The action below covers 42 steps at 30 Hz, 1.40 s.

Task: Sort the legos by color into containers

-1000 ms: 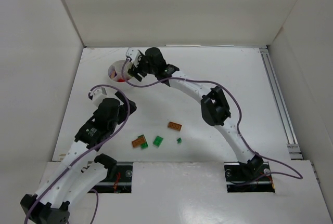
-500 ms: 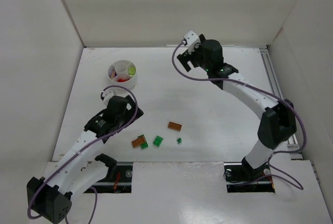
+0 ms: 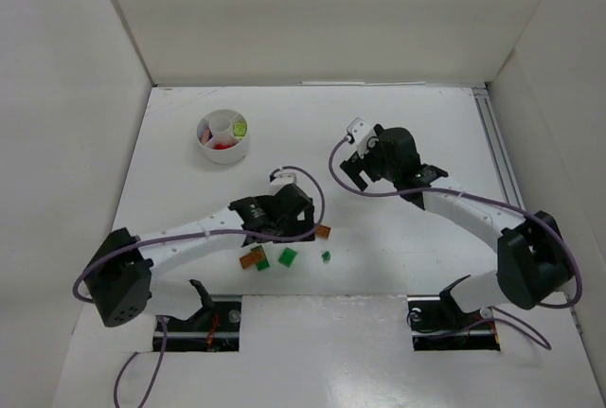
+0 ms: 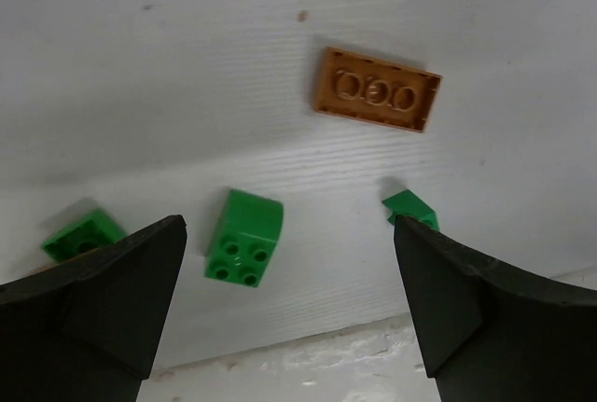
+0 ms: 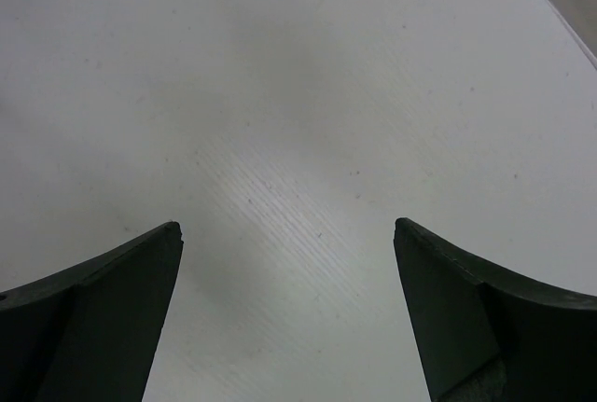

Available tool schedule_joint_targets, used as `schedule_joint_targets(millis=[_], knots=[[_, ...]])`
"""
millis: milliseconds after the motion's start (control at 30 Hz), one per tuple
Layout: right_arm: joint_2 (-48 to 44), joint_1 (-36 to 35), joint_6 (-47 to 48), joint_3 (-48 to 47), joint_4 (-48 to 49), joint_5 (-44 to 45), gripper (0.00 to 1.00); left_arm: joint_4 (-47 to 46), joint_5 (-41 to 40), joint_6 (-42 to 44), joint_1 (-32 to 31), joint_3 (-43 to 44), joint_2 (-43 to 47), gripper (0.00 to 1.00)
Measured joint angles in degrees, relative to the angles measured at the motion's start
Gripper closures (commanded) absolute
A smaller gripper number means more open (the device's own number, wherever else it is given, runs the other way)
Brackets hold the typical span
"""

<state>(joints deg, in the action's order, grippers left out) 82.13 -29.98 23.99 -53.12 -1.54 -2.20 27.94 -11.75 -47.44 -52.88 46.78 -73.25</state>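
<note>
Several legos lie near the table's front edge: an orange plate (image 4: 377, 90), a green brick (image 4: 244, 237), a tiny green piece (image 4: 410, 208) and another green brick (image 4: 82, 236). From above, a second orange brick (image 3: 251, 258) shows beside the greens (image 3: 288, 257). My left gripper (image 4: 289, 225) hangs open above them and holds nothing; it covers part of the orange plate (image 3: 323, 232) in the top view. The round white divided dish (image 3: 210, 148) stands at the back left with red and yellow-green pieces in it. My right gripper (image 5: 288, 227) is open over bare table, at centre-right (image 3: 352, 167).
White walls close in the table on the left, back and right. A metal rail (image 3: 502, 176) runs along the right side. The table's front edge (image 4: 308, 355) lies just below the green bricks. Purple cables loop off both arms.
My left arm swung right, from beside the dish to above the loose bricks. My right arm left the dish, went to the back, then came down to centre-right, its jaws opening.
</note>
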Motion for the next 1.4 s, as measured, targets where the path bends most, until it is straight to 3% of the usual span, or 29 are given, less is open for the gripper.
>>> schedule_joint_targets(millis=[300, 667, 767, 1067, 1233, 1267, 1400], knots=[[-12.48, 4.90, -1.09, 6.75, 0.24, -1.40, 0.00, -2.75, 2.12, 6.21, -4.37, 2.19, -10.01, 0.20], [-14.62, 6.10, -1.49, 8.74, -0.42, -1.95, 0.00, 2.23, 2.56, 4.48, -5.84, 1.86, -10.91, 0.24], [-14.80, 6.10, -1.51, 9.09, -0.87, -2.16, 0.00, 3.39, 2.40, 3.39, -5.90, 1.07, -11.06, 0.32], [-15.47, 6.60, -1.53, 9.11, -1.03, -2.36, 0.00, 4.50, 1.84, 1.66, -7.61, 0.50, -12.35, 0.73], [-15.69, 6.80, -1.51, 9.60, -1.05, -2.34, 0.00, 5.05, -0.72, 0.79, -7.89, 1.68, -13.03, 0.86], [-15.78, 6.82, -1.51, 9.81, -1.05, -2.34, 0.00, 5.29, -1.95, 0.39, -7.76, 2.36, -13.29, 0.95], [-16.74, 7.85, -1.79, 10.14, -1.31, -2.32, 0.00, 6.64, -7.23, -0.76, -4.72, 7.41, -13.81, 1.00]])
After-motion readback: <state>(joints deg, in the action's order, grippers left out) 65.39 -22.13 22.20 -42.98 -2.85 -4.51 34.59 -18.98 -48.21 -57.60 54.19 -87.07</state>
